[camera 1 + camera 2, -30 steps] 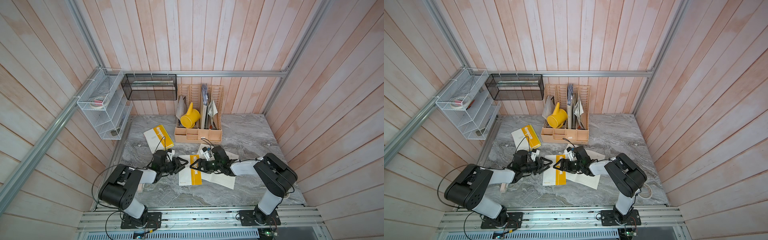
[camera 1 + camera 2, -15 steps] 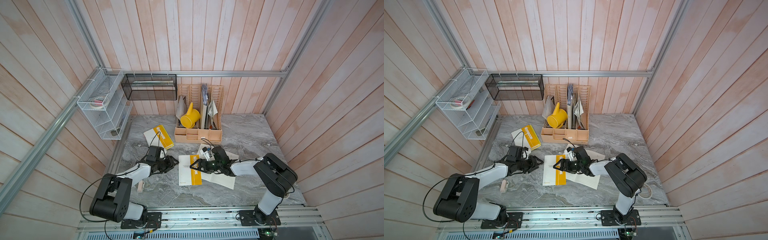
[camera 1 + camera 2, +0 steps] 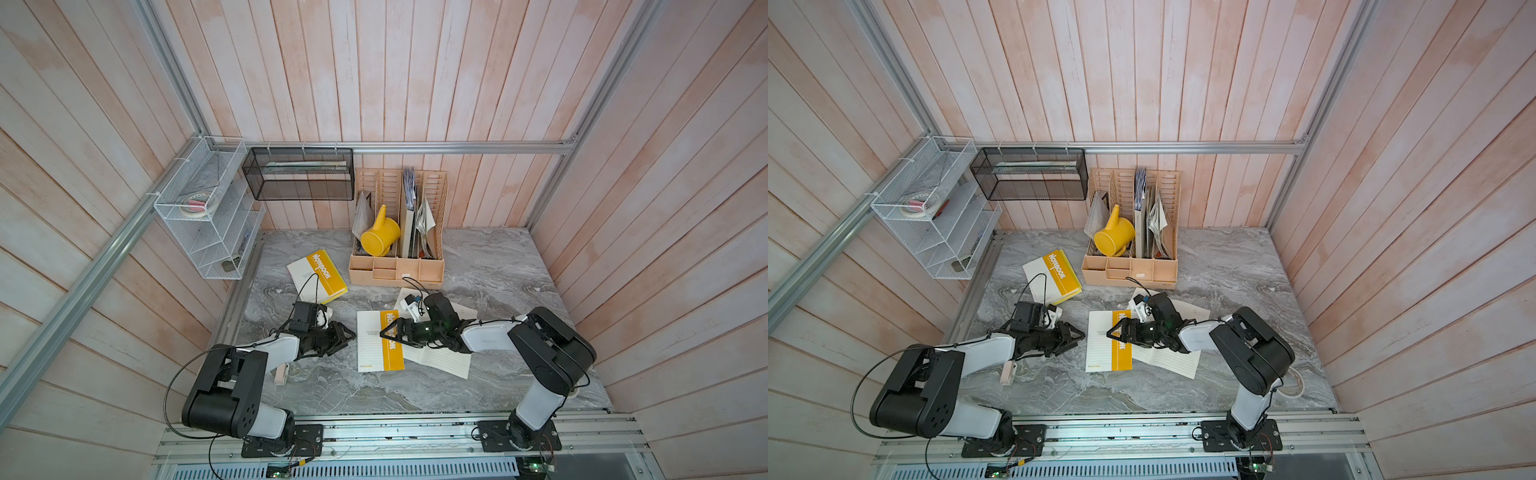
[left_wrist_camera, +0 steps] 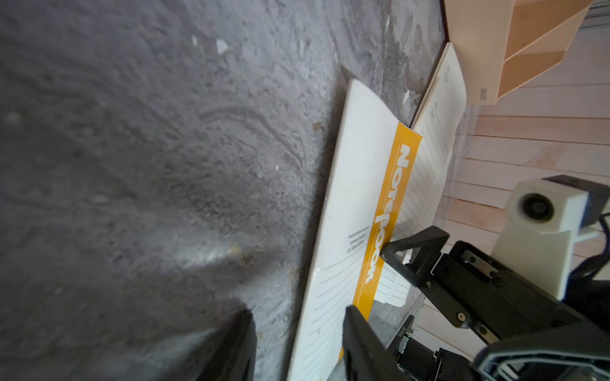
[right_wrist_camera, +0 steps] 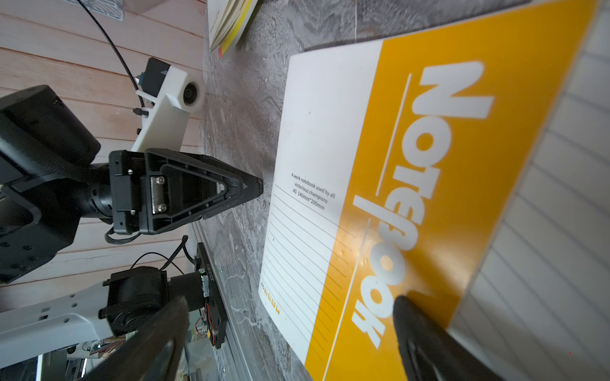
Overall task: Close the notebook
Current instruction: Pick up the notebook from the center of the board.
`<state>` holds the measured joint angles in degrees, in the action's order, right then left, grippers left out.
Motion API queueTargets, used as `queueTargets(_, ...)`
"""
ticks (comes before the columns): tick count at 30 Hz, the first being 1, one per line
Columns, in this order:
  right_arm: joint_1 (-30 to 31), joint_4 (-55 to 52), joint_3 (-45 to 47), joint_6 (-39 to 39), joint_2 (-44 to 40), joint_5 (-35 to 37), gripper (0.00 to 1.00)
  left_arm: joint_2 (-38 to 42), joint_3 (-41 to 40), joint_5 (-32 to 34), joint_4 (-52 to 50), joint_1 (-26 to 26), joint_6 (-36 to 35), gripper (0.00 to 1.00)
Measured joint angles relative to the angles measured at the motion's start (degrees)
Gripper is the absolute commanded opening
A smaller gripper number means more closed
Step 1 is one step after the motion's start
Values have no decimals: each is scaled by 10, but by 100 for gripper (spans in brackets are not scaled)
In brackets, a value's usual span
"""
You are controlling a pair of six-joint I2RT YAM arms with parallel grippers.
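Low over the table (image 3: 332, 390), the left hand (image 3: 347, 334) slants down, jaws partly apart and empty, tips just short of the notebook (image 3: 374, 353). Right hand (image 3: 386, 331) faces it, jaws wide. One fingertip (image 5: 416, 316) touches the yellow cover beneath, with lined pages showing beside it.

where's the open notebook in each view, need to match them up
top view: notebook near the centre, left hand beside its white edge.
top view: notebook near the centre, beside the same hand.
left wrist: notebook just past this hand.
right wrist: notebook close up, cover filling much of the picture.
landmark: left hand, pointing at the white edge in every view.
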<state>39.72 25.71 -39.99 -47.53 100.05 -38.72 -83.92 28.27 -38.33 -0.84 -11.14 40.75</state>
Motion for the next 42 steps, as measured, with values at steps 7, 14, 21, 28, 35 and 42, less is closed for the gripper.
queueTargets(7,0,0,0,0,0,0,98,-28,-3,-29,51,0,7,46)
queueTargets(14,0,0,0,0,0,0,98,-69,-3,-73,113,0,8,46)
queueTargets(21,0,0,0,0,0,-2,98,-97,-3,-104,156,0,10,46)
queueTargets(28,0,0,0,0,0,-2,98,-118,-10,-132,201,2,23,43)
queueTargets(35,0,0,0,0,0,-3,98,-130,-31,-153,244,3,50,31)
queueTargets(42,0,0,1,0,0,-4,98,-130,-34,-153,242,3,60,16)
